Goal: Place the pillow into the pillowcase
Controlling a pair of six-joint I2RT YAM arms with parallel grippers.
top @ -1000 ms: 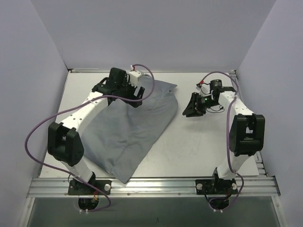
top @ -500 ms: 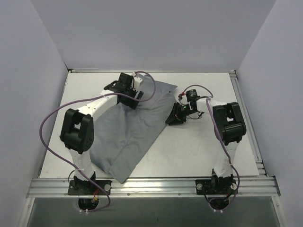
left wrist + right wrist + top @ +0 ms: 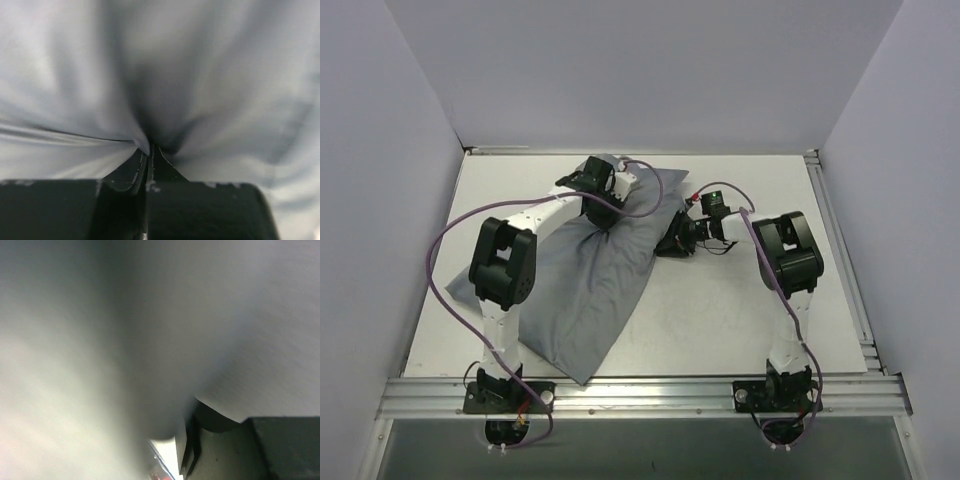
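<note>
The grey pillowcase [image 3: 585,290] lies slantwise on the table, plump and bunched narrow at its far end. The pillow itself is hidden. My left gripper [image 3: 608,208] sits on the far upper part of the pillowcase. In the left wrist view its jaws [image 3: 149,150] are shut, with a fold of the grey cloth [image 3: 225,75] pinched at the tips. My right gripper [image 3: 672,245] presses against the pillowcase's right edge. In the right wrist view blurred grey cloth [image 3: 150,315] covers nearly everything; only one finger [image 3: 186,445] shows, so I cannot tell how its jaws stand.
The white table [image 3: 750,300] is walled by pale panels at the left, back and right. A metal rail [image 3: 640,392] with both arm bases runs along the near edge. Purple cables [image 3: 735,190] loop over the left arm [image 3: 445,250] and the right arm.
The left gripper came down onto the pillowcase's far end and shut on the cloth. The right gripper swept left to the pillowcase's right edge, and the far end bunched narrower.
</note>
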